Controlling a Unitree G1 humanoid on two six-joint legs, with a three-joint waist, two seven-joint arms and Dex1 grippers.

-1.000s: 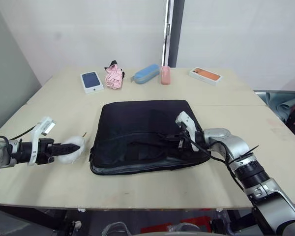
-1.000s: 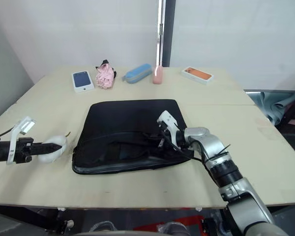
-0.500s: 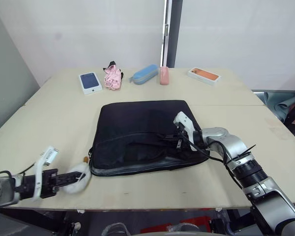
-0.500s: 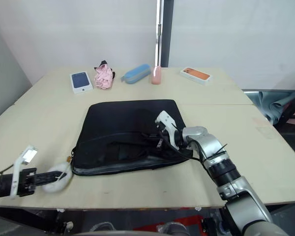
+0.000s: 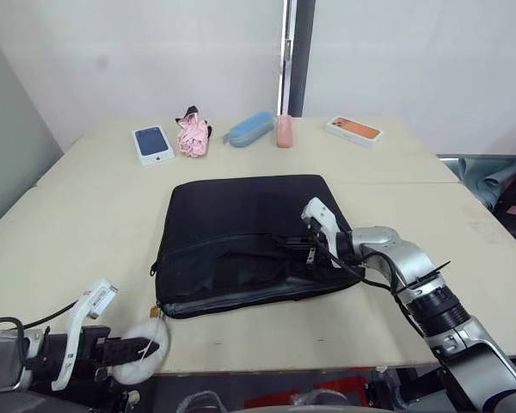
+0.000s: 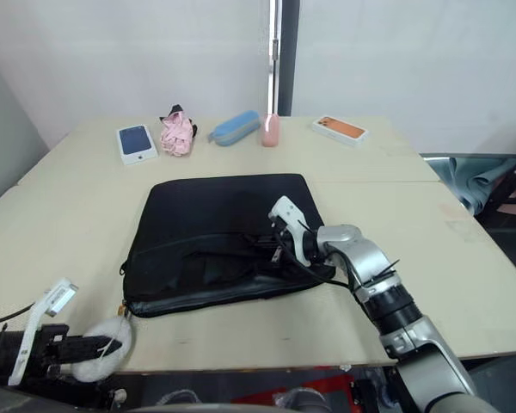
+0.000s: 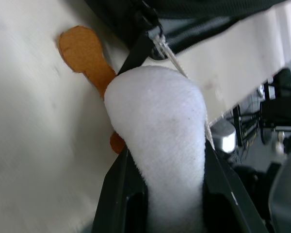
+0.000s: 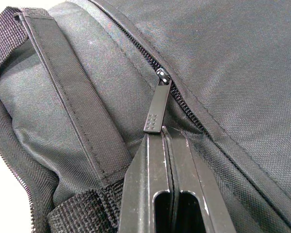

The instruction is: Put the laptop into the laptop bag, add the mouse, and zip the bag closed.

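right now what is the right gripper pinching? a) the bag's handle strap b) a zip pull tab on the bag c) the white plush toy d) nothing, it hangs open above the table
b: in the right wrist view the right gripper has its fingers pressed together on the flat black zip pull tab of the laptop bag, with the handle strap lying untouched beside it.

A pale beige table (image 5: 86, 224) carries everything, with a seam running across its top towards the right edge. The black laptop bag (image 5: 241, 232) lies flat near the middle of it. Beyond the bag, along the far edge, sits a row of small things: a white box with a phone pictured on it (image 5: 152, 144), a crumpled pink cloth (image 5: 193, 136) just beside the box, a blue pouch (image 5: 248, 128), a pink case (image 5: 284, 132) touching the pouch's end, and an orange-topped box (image 5: 354, 130).
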